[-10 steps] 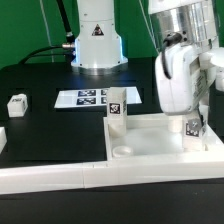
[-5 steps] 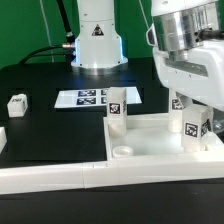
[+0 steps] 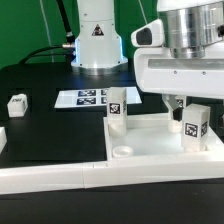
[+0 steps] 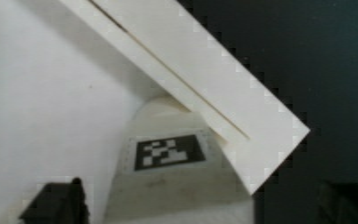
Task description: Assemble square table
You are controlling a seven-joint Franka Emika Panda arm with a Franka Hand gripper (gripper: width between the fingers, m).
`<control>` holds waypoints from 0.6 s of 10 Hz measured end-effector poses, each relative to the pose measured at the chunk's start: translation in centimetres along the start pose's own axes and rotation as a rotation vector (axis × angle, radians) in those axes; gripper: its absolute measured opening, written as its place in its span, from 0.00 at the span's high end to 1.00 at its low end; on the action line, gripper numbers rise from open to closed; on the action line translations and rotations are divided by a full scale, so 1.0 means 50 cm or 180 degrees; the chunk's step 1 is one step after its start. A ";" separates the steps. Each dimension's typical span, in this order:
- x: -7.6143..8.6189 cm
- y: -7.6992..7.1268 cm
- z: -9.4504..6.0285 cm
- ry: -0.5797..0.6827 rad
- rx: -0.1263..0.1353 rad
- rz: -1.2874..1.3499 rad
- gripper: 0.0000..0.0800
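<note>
The white square tabletop (image 3: 150,152) lies rim-up at the front of the exterior view. One tagged leg (image 3: 117,108) stands upright in its far left corner. A second tagged leg (image 3: 196,127) stands upright in its far right corner. My gripper (image 3: 179,102) hangs just above and behind this second leg, open, touching nothing. In the wrist view the leg's tagged top (image 4: 169,151) sits between my dark fingers (image 4: 55,203), with a gap on each side, beside the tabletop's rim (image 4: 194,80). A loose leg (image 3: 16,103) lies at the exterior view's left.
The long white border wall (image 3: 55,176) runs along the front edge. The marker board (image 3: 88,98) lies behind the tabletop, before the arm's base (image 3: 97,45). Another white part (image 3: 2,135) shows at the left edge.
My gripper has released the right-hand leg and the hand has turned. The leg stays upright in its corner.
</note>
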State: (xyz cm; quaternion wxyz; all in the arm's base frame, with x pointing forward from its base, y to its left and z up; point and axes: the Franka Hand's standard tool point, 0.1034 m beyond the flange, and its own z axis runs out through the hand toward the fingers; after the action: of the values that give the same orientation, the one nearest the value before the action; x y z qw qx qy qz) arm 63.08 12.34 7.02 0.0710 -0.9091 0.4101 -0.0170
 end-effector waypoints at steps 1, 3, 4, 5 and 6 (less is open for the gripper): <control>0.001 0.000 0.000 0.0000 0.0001 0.0021 0.32; -0.002 0.005 0.002 -0.0016 -0.0020 0.0404 0.49; -0.001 0.007 0.002 -0.0015 -0.0024 0.0690 0.63; -0.001 0.007 0.002 -0.0015 -0.0025 0.0895 0.63; -0.001 0.007 0.002 -0.0026 -0.0016 0.1125 0.63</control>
State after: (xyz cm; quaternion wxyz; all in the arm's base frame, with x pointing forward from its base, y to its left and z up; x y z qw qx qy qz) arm 62.79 12.18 6.86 0.0723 -0.8231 0.5633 0.0004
